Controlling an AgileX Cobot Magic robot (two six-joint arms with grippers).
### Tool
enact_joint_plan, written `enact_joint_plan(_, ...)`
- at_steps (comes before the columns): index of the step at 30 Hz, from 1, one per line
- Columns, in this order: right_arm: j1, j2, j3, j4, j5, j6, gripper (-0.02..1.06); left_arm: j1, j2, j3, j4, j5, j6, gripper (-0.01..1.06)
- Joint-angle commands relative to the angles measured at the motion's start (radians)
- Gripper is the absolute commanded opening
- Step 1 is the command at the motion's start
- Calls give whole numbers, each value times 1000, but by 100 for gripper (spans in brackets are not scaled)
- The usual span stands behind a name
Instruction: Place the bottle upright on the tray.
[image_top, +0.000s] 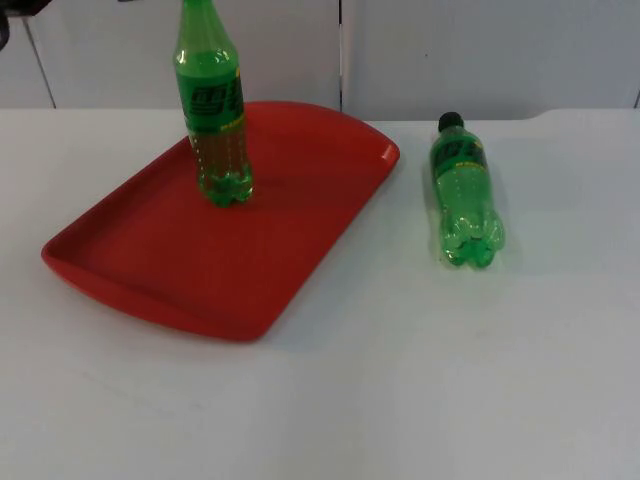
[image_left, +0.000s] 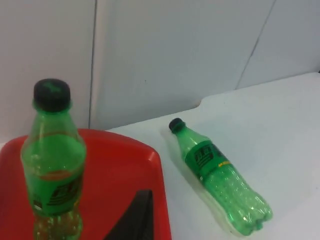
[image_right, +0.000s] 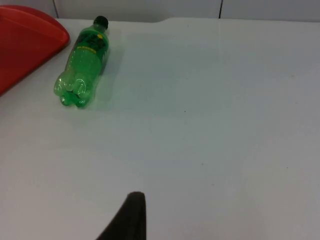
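One bottle upright on tray, just ahead of left pincer. 2nd bottle lies on table, far ahead of right pincer. Pincer openings: can't tell.

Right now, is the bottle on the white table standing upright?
No, the bottle on the table lies on its side to the right of the red tray, while the other bottle stands upright on that tray.

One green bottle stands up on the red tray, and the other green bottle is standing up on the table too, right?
Not quite. The second bottle is lying on its side on the white table, beside the red tray, as the top view shows. The first bottle does stand upright on the tray.
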Motion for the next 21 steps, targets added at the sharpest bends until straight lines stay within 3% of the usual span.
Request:
enact_joint_plan(1,-5,-4,5,-1,0,-1,105,-2,-27,4,54,1,-30,105)
enact_joint_plan(3,-5,-4,5,-1,0,-1,105,-2,-41,4,69,17,-30,105)
enact_joint_plan(13,-5,-4,5,-1,0,-1,105,-2,-208,4,122,312,-77,105)
enact_joint_plan(21,-5,-4,5,-1,0,-1,105,-2,-245,4,157,386,-77,105)
